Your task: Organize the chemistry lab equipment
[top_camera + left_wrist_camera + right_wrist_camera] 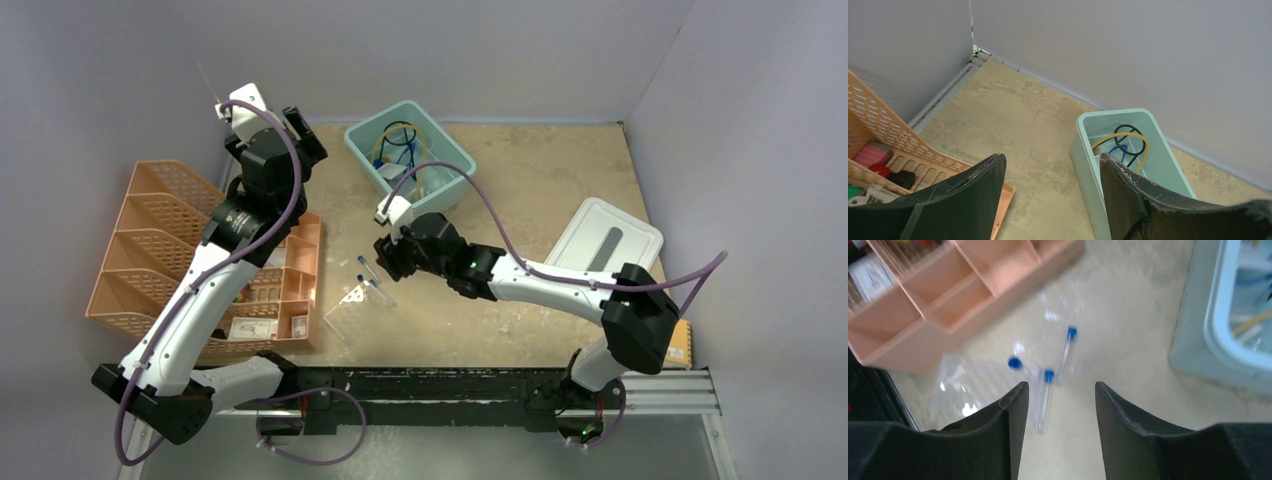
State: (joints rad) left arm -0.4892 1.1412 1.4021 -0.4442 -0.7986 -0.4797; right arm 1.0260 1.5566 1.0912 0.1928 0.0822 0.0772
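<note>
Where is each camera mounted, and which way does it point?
Top external: above and behind the robot, looking down on the table; left arm and right arm show.
Left wrist: on the left arm, looking past its open left gripper toward the teal bin.
Right wrist: on the right arm, looking down past its open right gripper at blue-capped tubes.
Shared: both wrist views catch the teal bin and orange organizer.

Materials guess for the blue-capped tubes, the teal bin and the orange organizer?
Blue-capped tubes: see-through bodies, so glass or clear plastic; the blur leaves it open. Their caps look like opaque plastic.
Teal bin: probably moulded plastic; smooth, opaque, rounded corners, slight sheen.
Orange mesh organizer: probably matt plastic; walls pierced with regular slots.
</note>
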